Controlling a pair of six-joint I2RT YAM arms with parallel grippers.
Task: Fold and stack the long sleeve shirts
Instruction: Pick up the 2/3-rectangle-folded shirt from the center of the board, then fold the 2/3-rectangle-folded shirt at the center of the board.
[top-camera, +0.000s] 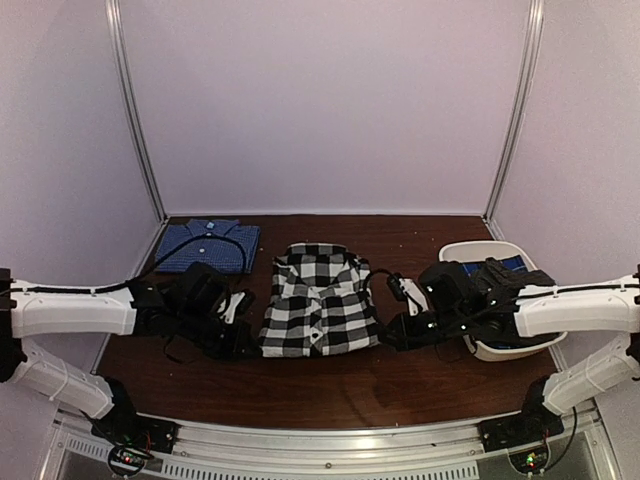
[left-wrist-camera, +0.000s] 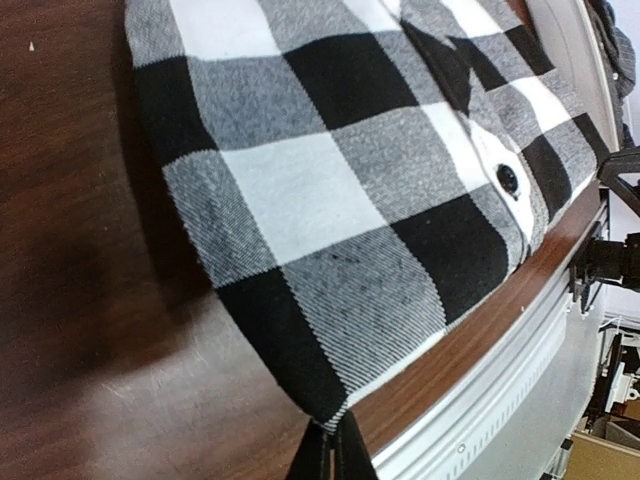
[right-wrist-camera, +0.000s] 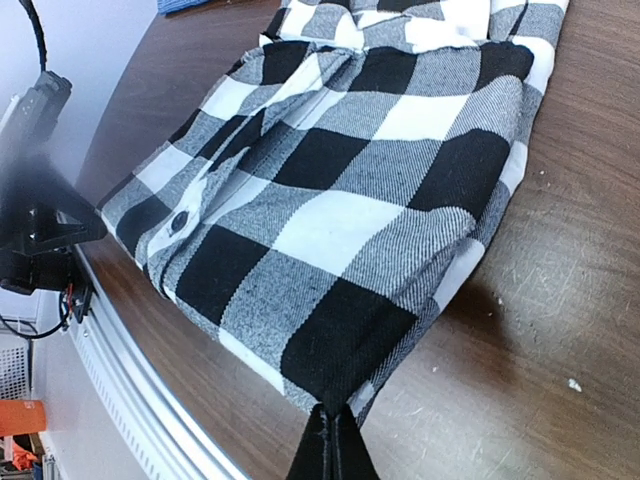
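Top view: white basket (top-camera: 524, 347) sits at the right table edge. A bit of blue cloth (top-camera: 510, 263) shows at its far rim, and dark grey cloth shows inside beside the right arm. The checked shirt (top-camera: 320, 300) lies folded mid-table, collar away from the arms. The dark blue shirt (top-camera: 210, 245) lies folded at the far left corner, apart from it. The left gripper (top-camera: 256, 344) is at the checked shirt's near left corner and the right gripper (top-camera: 386, 338) at its near right corner. Bare table (top-camera: 330, 385) lies between the shirt and the near edge.

Left wrist: the left gripper (left-wrist-camera: 330, 445) has its tips pressed together, pinching the checked shirt (left-wrist-camera: 340, 200) at a corner. The corner lies close to the table's edge, with the metal rail (left-wrist-camera: 480, 400) just beyond. There is open wood on the left.

Right wrist: the right gripper (right-wrist-camera: 332, 425) has its tips squeezed together on the other near corner of the checked shirt (right-wrist-camera: 370, 200). The rail (right-wrist-camera: 130, 380) runs along the left and bare table (right-wrist-camera: 560, 300) lies to the right. A sliver of the dark blue shirt (right-wrist-camera: 185, 5) shows at top.
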